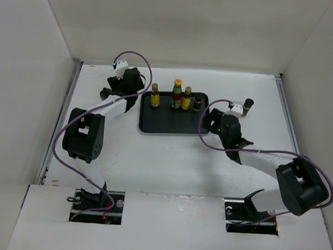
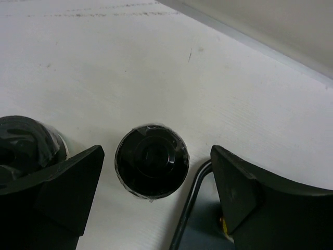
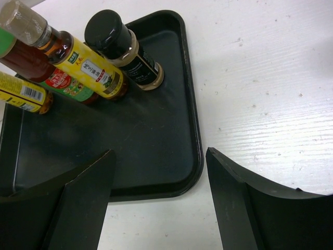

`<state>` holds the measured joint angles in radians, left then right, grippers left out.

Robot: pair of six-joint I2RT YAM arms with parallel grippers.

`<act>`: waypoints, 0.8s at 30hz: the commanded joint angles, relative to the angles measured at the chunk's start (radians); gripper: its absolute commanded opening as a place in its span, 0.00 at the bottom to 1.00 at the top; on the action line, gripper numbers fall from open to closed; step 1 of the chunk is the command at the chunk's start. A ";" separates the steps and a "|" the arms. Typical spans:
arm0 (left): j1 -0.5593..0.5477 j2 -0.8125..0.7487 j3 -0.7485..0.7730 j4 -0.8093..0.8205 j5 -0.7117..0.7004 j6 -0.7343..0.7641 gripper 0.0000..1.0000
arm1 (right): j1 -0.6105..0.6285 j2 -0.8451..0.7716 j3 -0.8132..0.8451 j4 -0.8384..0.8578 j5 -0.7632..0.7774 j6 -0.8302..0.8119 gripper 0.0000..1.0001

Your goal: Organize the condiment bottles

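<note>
at the near right of the white table [image 1: 152,164], the right gripper [image 3: 158,152] hangs over the right edge of the black tray [image 3: 130,140], close to its near right corner. its fingers are spread wide with nothing between them. along the tray's far edge four bottles stand upright in a row. from left they are a slim yellow-labelled bottle [image 1: 155,97], the taller red bottle [image 1: 176,94] with green neck and yellow cap, a second yellow-labelled bottle [image 1: 186,98], and a squat black-capped bottle [image 1: 197,104]. right of the tray, apart from it, a lone black-capped bottle [image 1: 248,103] stands on the table. off the tray's far left corner, the left gripper [image 2: 156,151] points down with fingers wide. a round black cap [image 2: 151,161] sits between them, touching neither. another black cap [image 2: 23,143] shows just outside one finger, partly hidden.
</note>
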<state>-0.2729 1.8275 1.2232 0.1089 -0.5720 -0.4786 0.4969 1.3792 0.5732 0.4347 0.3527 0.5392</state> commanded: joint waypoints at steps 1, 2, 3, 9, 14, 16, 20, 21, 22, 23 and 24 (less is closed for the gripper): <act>0.007 -0.067 -0.002 0.066 -0.014 0.012 0.83 | -0.005 0.004 0.027 0.045 -0.014 0.004 0.76; 0.010 -0.053 -0.001 0.064 -0.011 0.012 0.82 | -0.005 0.003 0.027 0.045 -0.014 0.004 0.76; 0.011 -0.037 0.004 0.060 -0.008 0.012 0.81 | -0.005 0.001 0.025 0.045 -0.014 0.004 0.77; 0.016 0.033 0.035 0.049 -0.008 0.014 0.73 | -0.008 -0.002 0.022 0.045 -0.014 0.004 0.77; 0.021 0.042 0.059 0.048 -0.002 0.017 0.61 | -0.008 0.000 0.022 0.045 -0.014 0.004 0.77; 0.021 0.041 0.064 0.048 0.001 0.018 0.53 | -0.008 -0.002 0.022 0.045 -0.014 0.004 0.77; 0.008 -0.029 0.032 0.061 0.001 0.018 0.41 | -0.010 -0.012 0.016 0.053 -0.014 0.005 0.77; -0.004 -0.058 0.018 0.069 -0.006 0.020 0.40 | -0.010 -0.014 0.014 0.055 -0.014 0.005 0.77; -0.012 -0.094 0.000 0.080 -0.014 0.023 0.40 | -0.010 -0.014 0.014 0.055 -0.014 0.005 0.77; -0.024 -0.131 -0.020 0.092 -0.025 0.026 0.40 | -0.010 -0.011 0.014 0.055 -0.014 0.005 0.77; -0.036 -0.169 -0.042 0.103 -0.041 0.029 0.40 | -0.010 -0.006 0.016 0.055 -0.014 0.007 0.77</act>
<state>-0.2771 1.8393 1.2015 0.1215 -0.5716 -0.4625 0.4969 1.3819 0.5732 0.4347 0.3481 0.5396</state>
